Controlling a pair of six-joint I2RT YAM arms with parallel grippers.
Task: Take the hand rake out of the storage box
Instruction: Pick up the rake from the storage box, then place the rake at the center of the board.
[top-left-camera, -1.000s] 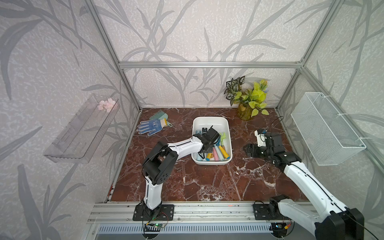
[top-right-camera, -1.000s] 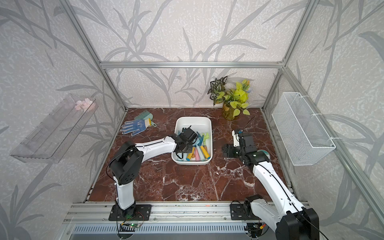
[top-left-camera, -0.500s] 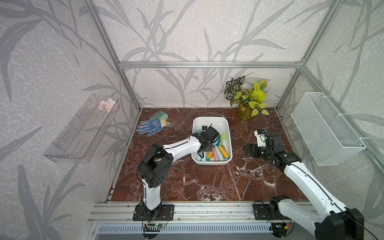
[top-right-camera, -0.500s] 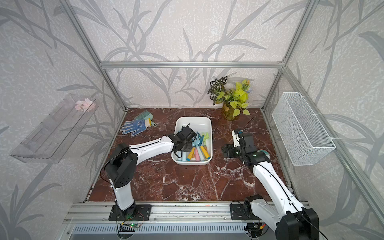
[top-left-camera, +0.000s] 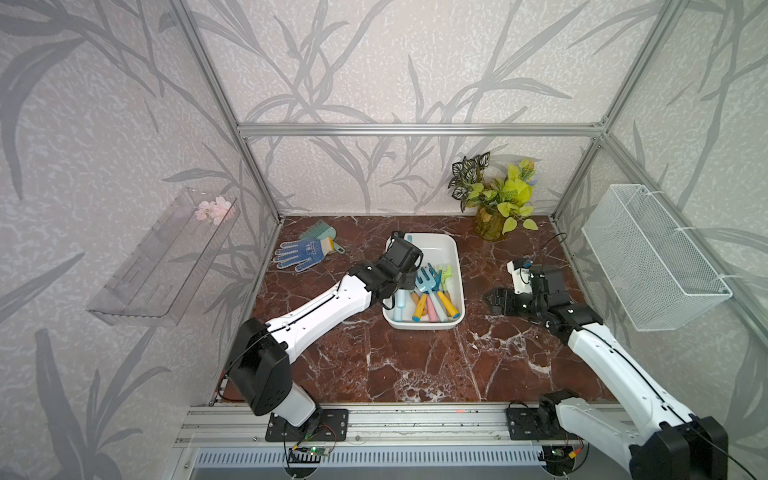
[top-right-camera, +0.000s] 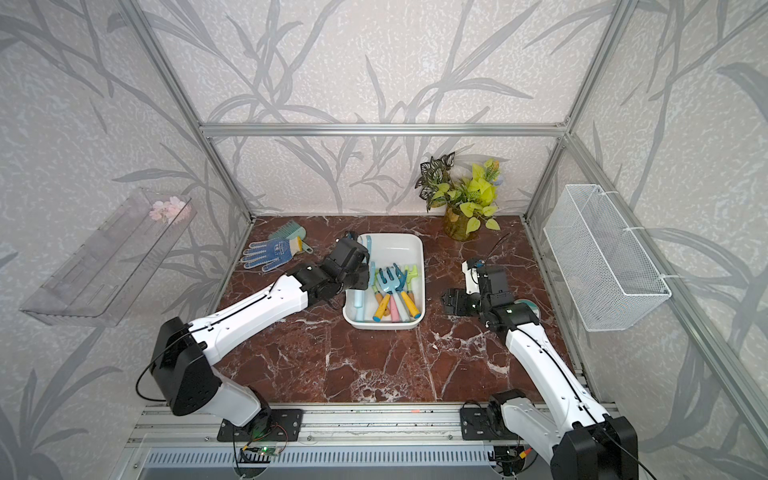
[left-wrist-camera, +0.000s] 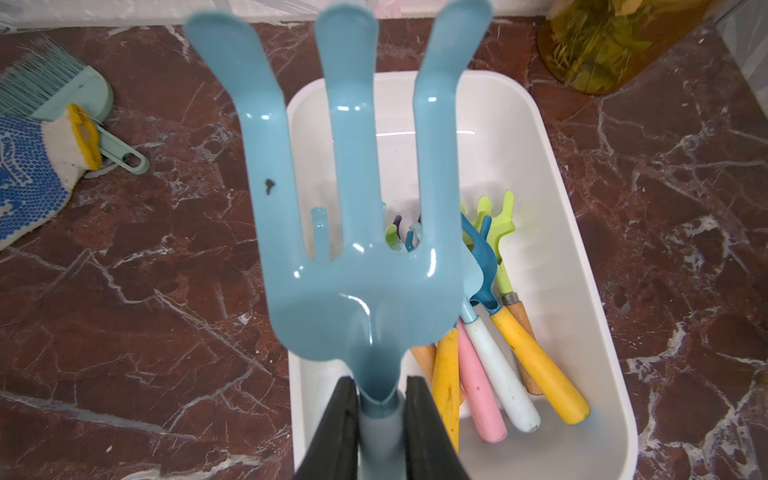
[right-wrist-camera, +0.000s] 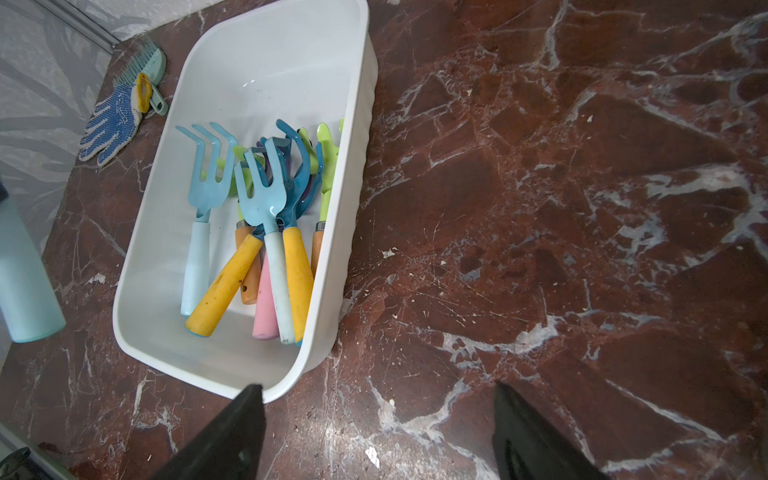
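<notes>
My left gripper (left-wrist-camera: 380, 411) is shut on the neck of a light blue hand rake (left-wrist-camera: 361, 199). The rake hangs over the left rim of the white storage box (left-wrist-camera: 561, 216), its three tines pointing toward the back wall. In both top views the left gripper (top-left-camera: 403, 255) (top-right-camera: 353, 259) and its wrist cover most of that rake. The storage box (top-left-camera: 440, 241) (top-right-camera: 401, 245) holds several more rakes (top-left-camera: 430, 291) with yellow, pink and pale handles. My right gripper (top-left-camera: 496, 301) (right-wrist-camera: 378, 415) is open over bare marble right of the box, with nothing between its fingers.
A blue dotted glove (top-left-camera: 301, 253) and a teal brush (top-left-camera: 320, 230) lie at the back left. A potted plant (top-left-camera: 494, 208) stands at the back right. A wire basket (top-left-camera: 648, 257) hangs on the right wall and a clear shelf (top-left-camera: 162, 257) on the left wall.
My left gripper has moved up and toward the box's back left with the rake in it. The right arm has stayed in place.
</notes>
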